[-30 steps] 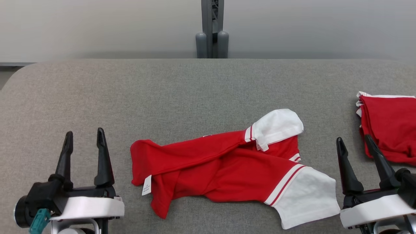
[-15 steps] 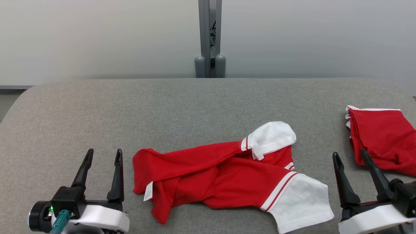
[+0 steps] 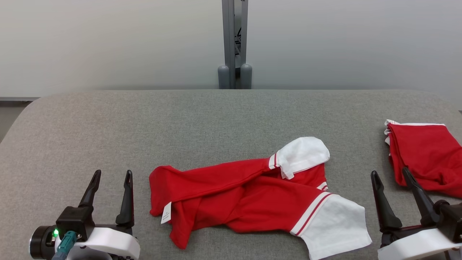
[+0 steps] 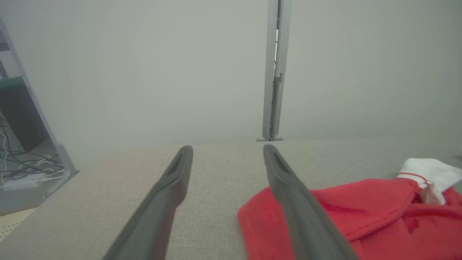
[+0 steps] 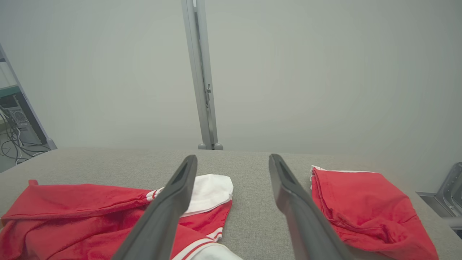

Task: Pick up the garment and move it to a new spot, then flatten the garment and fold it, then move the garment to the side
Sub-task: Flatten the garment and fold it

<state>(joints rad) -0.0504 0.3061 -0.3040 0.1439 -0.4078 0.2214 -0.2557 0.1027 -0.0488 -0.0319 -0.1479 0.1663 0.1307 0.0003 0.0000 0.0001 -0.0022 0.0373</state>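
The grey table [image 3: 216,115] carries the red and white garment [image 3: 245,195], crumpled near the middle of the front edge; by my judgement no step is done: lifting, flattening, folding and setting aside all remain. A folded red piece [image 3: 426,159] lies far right. The left gripper [image 3: 112,174] and right gripper [image 3: 389,172] stand spread and empty

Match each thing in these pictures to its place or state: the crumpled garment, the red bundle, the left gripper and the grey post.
1. crumpled garment
2. red bundle
3. left gripper
4. grey post

A. beyond the far edge of the table
B. at the table's right end
C. open, at the near left
D. in the table's middle

Pairs: 1-D, 2-B, 3-C, 4-A.
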